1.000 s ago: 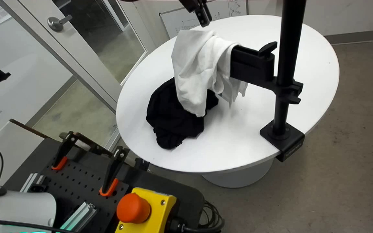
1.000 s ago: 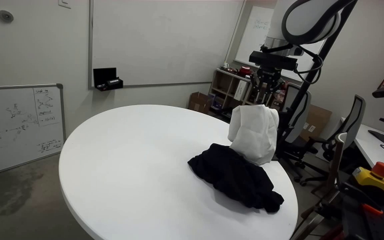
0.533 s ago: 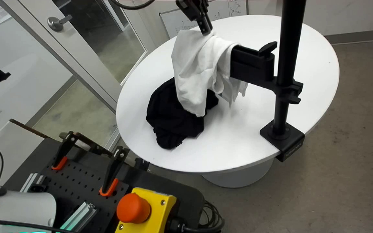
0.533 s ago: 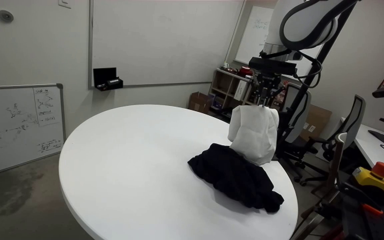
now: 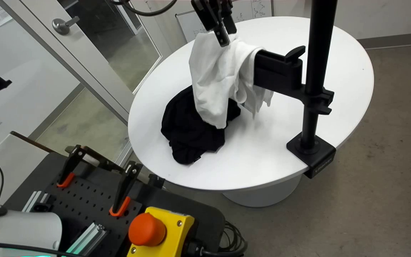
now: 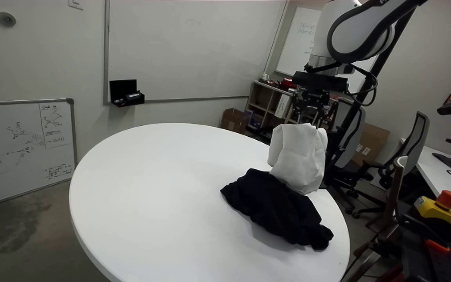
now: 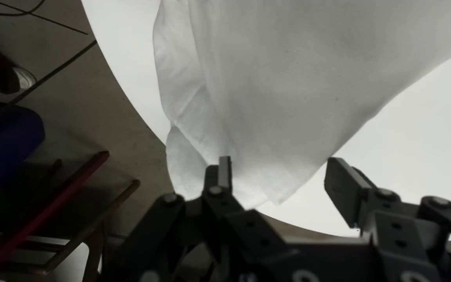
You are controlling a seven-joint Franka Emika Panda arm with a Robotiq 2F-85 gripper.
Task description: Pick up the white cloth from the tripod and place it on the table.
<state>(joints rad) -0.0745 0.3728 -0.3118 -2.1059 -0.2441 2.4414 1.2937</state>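
Your gripper (image 7: 277, 174) is spread, its fingers (image 7: 343, 192) well apart, at the upper end of the white cloth (image 5: 211, 78); I cannot tell whether either finger touches the fabric. In the wrist view one finger stands in front of the cloth and the other just beside its slanting edge. Below the gripper, the cloth hangs over the end of the black stand (image 5: 278, 73), and to one side of it rises the stand's upright pole (image 5: 318, 53). Away from that pole, in an exterior view, a wide sweep of the round bench (image 6: 159, 196) spreads out from the gripper. In the wrist view the bench's curved rim passes close to the fingers, with floor (image 7: 112, 117) beyond it.

Lower than your gripper, at the cloth's hanging end, a black cloth (image 6: 276, 207) lies heaped on the bench. The stand's base (image 5: 319, 148) sits at the rim. Farther off, behind the gripper in an exterior view, you have a shelf (image 6: 275, 88), a chair (image 6: 354, 133) and a wall whiteboard (image 6: 190, 47).

The white cloth is matte, falling in soft folds and narrowing toward the gripper to a blunt corner. The black one is rumpled and drinks the light.
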